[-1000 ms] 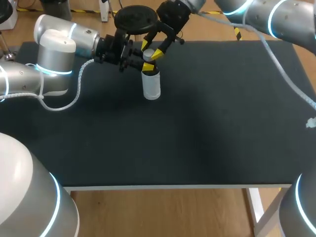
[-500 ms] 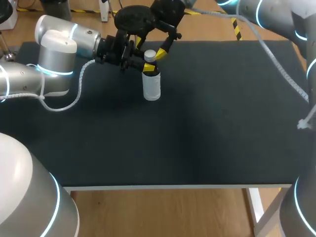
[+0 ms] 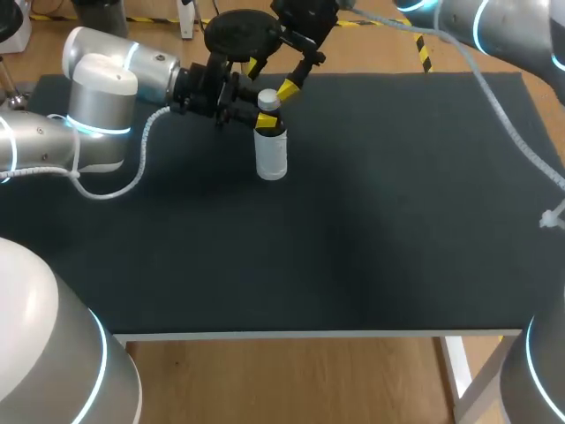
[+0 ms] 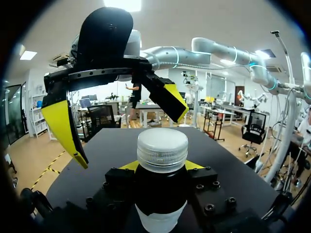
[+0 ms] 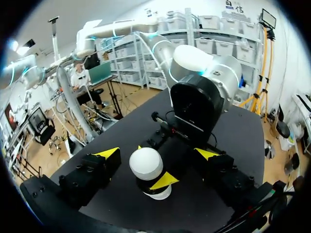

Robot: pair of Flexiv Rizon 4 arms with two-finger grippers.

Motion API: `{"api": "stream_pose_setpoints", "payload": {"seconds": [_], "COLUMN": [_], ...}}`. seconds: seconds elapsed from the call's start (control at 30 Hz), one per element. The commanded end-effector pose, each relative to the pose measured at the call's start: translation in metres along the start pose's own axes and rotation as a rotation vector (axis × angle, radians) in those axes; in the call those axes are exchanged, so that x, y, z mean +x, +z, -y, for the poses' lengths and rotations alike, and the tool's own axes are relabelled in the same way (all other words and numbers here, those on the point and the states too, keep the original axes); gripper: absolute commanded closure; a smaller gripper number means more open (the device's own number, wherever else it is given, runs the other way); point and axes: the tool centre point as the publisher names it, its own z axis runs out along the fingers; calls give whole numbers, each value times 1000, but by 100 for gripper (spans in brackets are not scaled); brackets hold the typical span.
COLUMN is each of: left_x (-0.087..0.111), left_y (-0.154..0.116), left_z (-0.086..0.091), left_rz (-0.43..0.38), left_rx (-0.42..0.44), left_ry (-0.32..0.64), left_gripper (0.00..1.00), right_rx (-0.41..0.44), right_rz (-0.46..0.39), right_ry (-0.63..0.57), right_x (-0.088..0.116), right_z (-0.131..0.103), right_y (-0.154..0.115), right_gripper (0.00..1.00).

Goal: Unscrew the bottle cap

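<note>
Head view: your right gripper [image 3: 271, 78] has come up and spread since a second ago. Its yellow tips were down around the cap [image 3: 268, 101]; now they stand released, above and to either side of it, touching nothing. The cap is still on the bottle [image 3: 272, 157], which has not shifted on the desk [image 3: 397, 221]: upright, far side, left of middle. The left gripper [image 3: 254, 115] is unchanged, clenched on the bottle just under the cap.

Left wrist view: the bottle [image 4: 160, 213] sits between the left gripper's [image 4: 162, 167] own fingers, held from both sides. The cap [image 4: 162, 149] is seated, with no gap visible under it. The right gripper [image 4: 118, 114] hangs over it with its jaws wide.

Right wrist view: the cap [image 5: 146, 164] lies centred below the open right gripper [image 5: 157, 153], its tips well clear on each side.

My read is that this is a release between turns, not a finished removal. Expect to re-grasp and twist again.
</note>
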Motion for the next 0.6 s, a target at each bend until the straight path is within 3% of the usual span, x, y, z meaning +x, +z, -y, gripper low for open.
{"api": "stream_pose_setpoints", "payload": {"seconds": [0.03, 0.23, 0.6], "left_x": [-1, -1, -1], "left_y": [0, 0, 0], "left_z": [0, 0, 0], "left_rz": [-3, -3, -3], "left_rx": [0, 0, 0], "left_ry": [0, 0, 0], "left_gripper": [100, 100, 100], "right_rx": [10, -28, -45], "right_rz": [377, 476, 537], "right_ry": [9, 23, 88], "right_x": [14, 11, 14], "right_z": [-4, 1, 6], "right_y": [7, 10, 9], "right_gripper": [0, 0, 0]}}
